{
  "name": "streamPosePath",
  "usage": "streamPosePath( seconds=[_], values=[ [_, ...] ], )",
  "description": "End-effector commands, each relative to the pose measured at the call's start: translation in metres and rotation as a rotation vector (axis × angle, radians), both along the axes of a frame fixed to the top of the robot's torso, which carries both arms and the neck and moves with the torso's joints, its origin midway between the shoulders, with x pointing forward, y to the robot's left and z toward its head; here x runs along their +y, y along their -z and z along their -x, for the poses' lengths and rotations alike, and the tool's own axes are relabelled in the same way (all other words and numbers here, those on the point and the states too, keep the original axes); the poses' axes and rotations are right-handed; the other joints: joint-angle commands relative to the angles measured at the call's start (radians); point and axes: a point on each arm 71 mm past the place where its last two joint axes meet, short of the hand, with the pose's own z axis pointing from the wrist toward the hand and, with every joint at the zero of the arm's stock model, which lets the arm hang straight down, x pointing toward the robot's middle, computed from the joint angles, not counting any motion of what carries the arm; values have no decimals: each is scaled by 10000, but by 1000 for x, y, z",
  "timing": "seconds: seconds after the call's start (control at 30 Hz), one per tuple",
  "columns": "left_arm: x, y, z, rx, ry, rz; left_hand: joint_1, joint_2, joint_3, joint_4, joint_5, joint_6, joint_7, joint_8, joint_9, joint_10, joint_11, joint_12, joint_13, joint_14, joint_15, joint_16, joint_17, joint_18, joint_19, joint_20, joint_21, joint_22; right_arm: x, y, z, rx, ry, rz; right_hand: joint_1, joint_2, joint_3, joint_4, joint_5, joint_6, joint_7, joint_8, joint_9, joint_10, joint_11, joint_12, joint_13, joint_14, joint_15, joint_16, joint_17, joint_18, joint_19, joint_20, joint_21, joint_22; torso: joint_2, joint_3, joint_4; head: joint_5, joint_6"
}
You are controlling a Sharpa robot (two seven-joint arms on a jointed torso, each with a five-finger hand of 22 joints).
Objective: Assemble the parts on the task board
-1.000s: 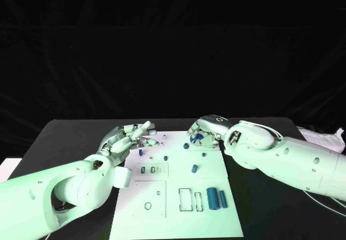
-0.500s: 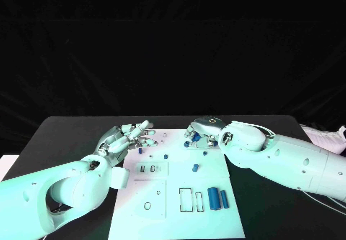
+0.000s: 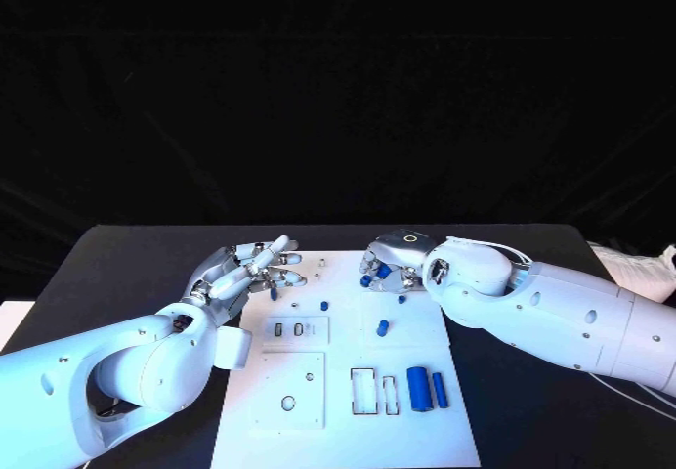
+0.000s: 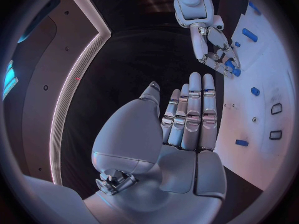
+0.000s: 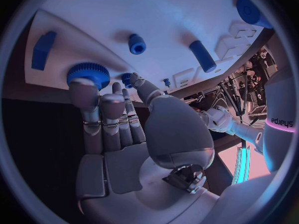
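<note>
— Gear (image 5: 88,74), blue and toothed round its rim: that is our part. It sits at the far end of the task board (image 3: 338,410), and our right hand (image 3: 388,269) has its fingertips (image 5: 84,92) laid against the toothed edge, with the thumb (image 5: 140,84) near a small blue peg beside it. We cannot tell whether the fingers have truly closed on it.

— How do we judge it will handle?

— Small, rigid plastic, very light, we'd say. The teeth give bite, so slipping matters less than tipping. We'd take it across the rim, fingers against thumb, never by the flat face.

— And our left hand (image 3: 251,269)?

— Fingers straight and close together, holding nothing, hovering over the board's left far corner near a short blue part (image 3: 274,292).

— Anything else out there?

— A blue cylinder (image 3: 417,388) and a thinner rod (image 3: 440,390) lie side by side at the near right of the board, on the white surface.
</note>
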Motion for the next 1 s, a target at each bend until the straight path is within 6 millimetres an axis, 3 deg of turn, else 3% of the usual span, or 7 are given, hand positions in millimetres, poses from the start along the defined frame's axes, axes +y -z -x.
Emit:
streamPosePath(
  seconds=[0.03, 0.53, 0.73, 1.0],
  values=[
    [-2, -2, 1, -45, 180, 146, 95, -5, -74, -13, -63, -14, 45, -46, -10, -75, 6, -42, -15, 53, -18, 32, 13, 117, 45, 9, 31, -7, 1, 2, -1, 23, 45, 392, 14, -22, 21, 61, -53, 105, 3, 16, 17, 95, 13, 2, 10, 196, -36, 48, 3, -149, -66, 11, 61, 20, 33, 13, 6, 3, -15],
    [-1, -2, 1, -50, 144, 128, 190, 3, -79, -103, -58, -20, 63, -99, -9, -94, 19, -114, -22, 32, -13, 21, 126, 115, 53, 12, 23, -18, 4, 2, -2, -12, -1, 411, -6, 65, 285, 359, -78, 392, -70, 49, 60, 372, -59, 4, 14, 195, -81, 492, 435, -199, -86, -23, 548, 568, 83, 15, -12, 62, -98],
    [-1, -2, 0, -28, 132, 112, 235, 13, -74, -144, -56, -18, 65, -117, -8, -92, 20, -136, -23, 24, -12, 16, 171, 115, 56, 12, 20, -22, 4, 1, -1, -46, -17, 302, -76, -51, 288, 462, -127, 394, -52, 16, 56, 385, -52, -15, 7, 173, -74, 549, 459, -200, -124, -27, 613, 617, 101, 10, -11, 60, -104],
    [0, -1, -1, -26, 148, 119, 262, 13, -79, -176, -58, -16, 68, -135, -7, -87, 22, -156, -23, 17, -11, 11, 216, 116, 59, 12, 17, -26, 5, -1, 0, -223, -4, 63, -174, -455, 187, 648, -182, 106, 108, -70, -10, 107, 68, -44, -12, 66, 23, 508, 300, -195, -265, 29, 664, 615, 113, 12, -2, 55, -95]
  ],
)
